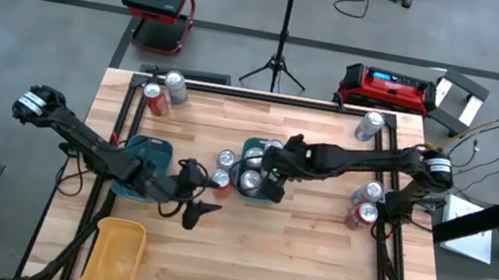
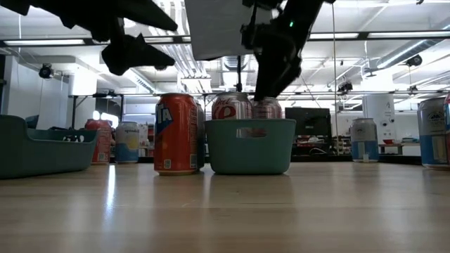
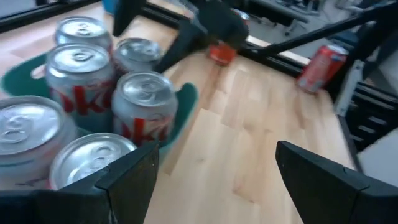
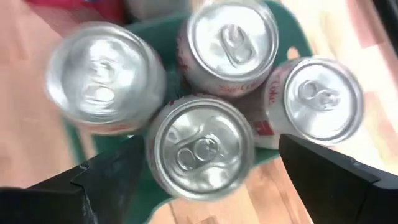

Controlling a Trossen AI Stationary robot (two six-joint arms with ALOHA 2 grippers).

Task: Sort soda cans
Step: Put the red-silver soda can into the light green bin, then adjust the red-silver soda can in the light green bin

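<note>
1. Far left: yellow tray (image 1: pixel 114 254) at the counter's (image 1: pixel 311 260) near corner, nothing visible in it; a teal bin (image 1: pixel 148 156) just behind, partly under the left arm.
2. Left hand (image 1: pixel 201 211) hovering above bare wood, fingers (image 3: pixel 134 177) spread wide, gripping nothing; silver cans just ahead in its wrist view.
3. Centre: second teal bin (image 2: pixel 249 145) packed with silver soda cans (image 4: pixel 200 146); an orange can (image 2: pixel 176 133) upright just beside it.
4. Right hand (image 1: pixel 270 186) poised over that bin, fingers (image 4: pixel 112 177) splayed either side of a can top, clamping nothing.
5. Further right: loose cans (image 1: pixel 367 202) near the edge, more at the back corners.
6. Likely mid-sort, between placements; next probably calls for lifting clear and reaching for a stray can.
</note>
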